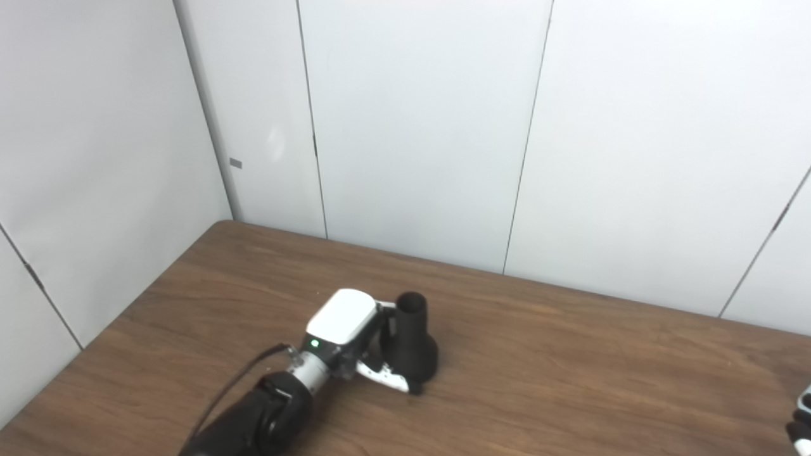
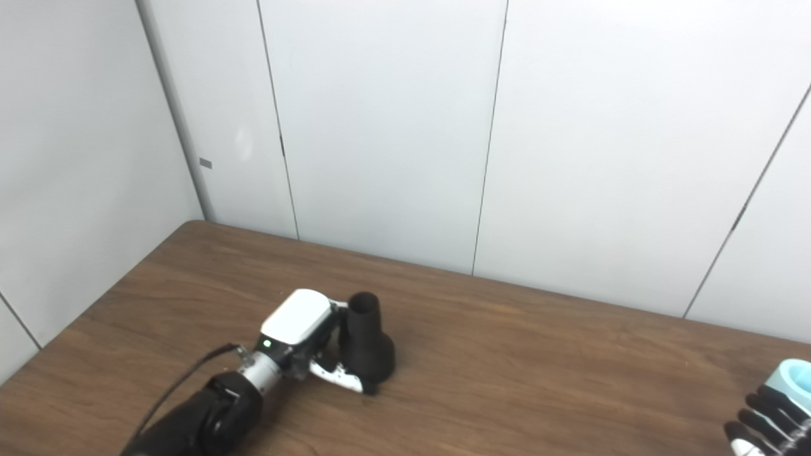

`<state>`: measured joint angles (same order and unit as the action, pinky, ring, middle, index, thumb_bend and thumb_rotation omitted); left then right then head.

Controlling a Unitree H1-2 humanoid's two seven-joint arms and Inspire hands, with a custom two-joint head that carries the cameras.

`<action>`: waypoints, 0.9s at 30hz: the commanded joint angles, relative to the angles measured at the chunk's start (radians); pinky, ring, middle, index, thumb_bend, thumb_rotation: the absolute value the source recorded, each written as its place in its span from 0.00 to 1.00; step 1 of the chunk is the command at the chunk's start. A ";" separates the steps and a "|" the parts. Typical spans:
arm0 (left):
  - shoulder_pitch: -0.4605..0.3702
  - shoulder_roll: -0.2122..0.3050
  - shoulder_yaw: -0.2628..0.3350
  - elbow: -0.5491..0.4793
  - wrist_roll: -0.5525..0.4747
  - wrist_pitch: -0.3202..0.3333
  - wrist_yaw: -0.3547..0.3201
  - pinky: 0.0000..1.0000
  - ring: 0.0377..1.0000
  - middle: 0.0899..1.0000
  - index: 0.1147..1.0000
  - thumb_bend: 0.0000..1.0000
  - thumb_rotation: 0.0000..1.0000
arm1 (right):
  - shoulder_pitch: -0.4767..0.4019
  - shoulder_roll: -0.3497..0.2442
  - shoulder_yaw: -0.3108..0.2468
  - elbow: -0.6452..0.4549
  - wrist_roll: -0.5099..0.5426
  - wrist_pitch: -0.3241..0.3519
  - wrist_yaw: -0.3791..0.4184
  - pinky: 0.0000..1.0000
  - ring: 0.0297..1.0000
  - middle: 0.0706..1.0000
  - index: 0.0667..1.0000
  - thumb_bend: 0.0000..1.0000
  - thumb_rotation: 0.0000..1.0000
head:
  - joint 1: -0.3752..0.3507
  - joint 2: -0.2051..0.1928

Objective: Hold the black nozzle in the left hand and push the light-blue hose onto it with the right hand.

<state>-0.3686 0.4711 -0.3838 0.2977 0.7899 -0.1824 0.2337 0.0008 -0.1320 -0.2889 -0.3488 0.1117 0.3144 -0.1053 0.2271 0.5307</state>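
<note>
My left hand (image 2: pixel 304 342) gripped the upright black nozzle (image 2: pixel 366 345) on the table (image 2: pixel 538 373), my right hand (image 2: pixel 770 421) clasped the light-blue hose (image 2: pixel 792 377) far right; next, I judged, came alignment.

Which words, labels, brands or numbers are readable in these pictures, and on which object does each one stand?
None can be read.
The small grey tag on the wall panel: too small to tell if it bears text.
The left hand, black nozzle and light-blue hose: no print visible.
</note>
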 commanded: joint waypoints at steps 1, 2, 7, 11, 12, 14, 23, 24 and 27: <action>-0.020 -0.005 -0.011 -0.021 0.020 -0.040 -0.002 0.08 0.10 0.35 0.41 0.52 0.00 | -0.017 -0.009 -0.022 -0.058 0.003 0.003 -0.017 0.55 0.64 0.64 0.59 0.32 0.00 | -0.006 0.003; -0.018 -0.012 -0.013 -0.036 0.021 -0.034 -0.018 0.08 0.10 0.35 0.41 0.52 0.00 | -0.016 -0.008 -0.027 -0.065 0.006 0.006 -0.019 0.53 0.62 0.63 0.58 0.33 0.00 | -0.013 0.005; -0.017 -0.032 -0.034 -0.085 0.030 -0.032 -0.090 0.13 0.15 0.32 0.42 0.51 0.00 | -0.002 -0.007 -0.034 -0.091 -0.002 0.016 -0.022 0.51 0.61 0.62 0.57 0.37 0.06 | -0.046 0.016; -0.015 -0.043 -0.043 -0.104 0.022 -0.057 -0.133 0.16 0.19 0.34 0.43 0.51 0.00 | 0.012 0.008 -0.027 -0.116 -0.024 0.026 -0.034 0.54 0.64 0.64 0.59 0.35 0.04 | -0.090 0.029; -0.014 -0.046 -0.046 -0.106 0.028 -0.067 -0.131 0.15 0.18 0.33 0.43 0.51 0.00 | 0.012 0.013 -0.029 -0.122 -0.026 0.030 -0.038 0.56 0.65 0.66 0.61 0.35 0.03 | -0.100 0.032; -0.012 -0.049 -0.047 -0.108 0.033 -0.095 -0.116 0.12 0.14 0.32 0.42 0.51 0.00 | 0.013 0.023 -0.029 -0.131 -0.034 0.028 -0.047 0.60 0.68 0.68 0.62 0.34 0.01 | -0.161 0.046; 0.004 -0.016 -0.016 -0.108 0.032 -0.195 -0.110 0.09 0.11 0.32 0.41 0.51 0.00 | 0.008 0.048 -0.035 0.008 -0.075 -0.210 -0.076 0.71 0.74 0.74 0.71 0.33 0.00 | -0.534 0.081; 0.004 -0.013 -0.014 -0.104 0.034 -0.199 -0.113 0.10 0.12 0.37 0.41 0.52 0.00 | 0.001 0.048 -0.034 0.041 -0.112 -0.258 -0.099 0.68 0.72 0.72 0.69 0.38 0.03 | -0.552 0.078; -0.003 -0.008 -0.009 -0.083 0.031 -0.232 -0.106 0.10 0.13 0.41 0.41 0.52 0.00 | -0.023 0.050 -0.022 0.089 -0.233 -0.311 -0.168 0.70 0.75 0.73 0.72 0.60 0.27 | -0.609 0.071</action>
<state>-0.3426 0.4528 -0.4026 0.2125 0.8223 -0.3924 0.1136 0.0212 -0.0699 -0.3112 -0.2319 -0.0654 0.0787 -0.2359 -0.3728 0.6013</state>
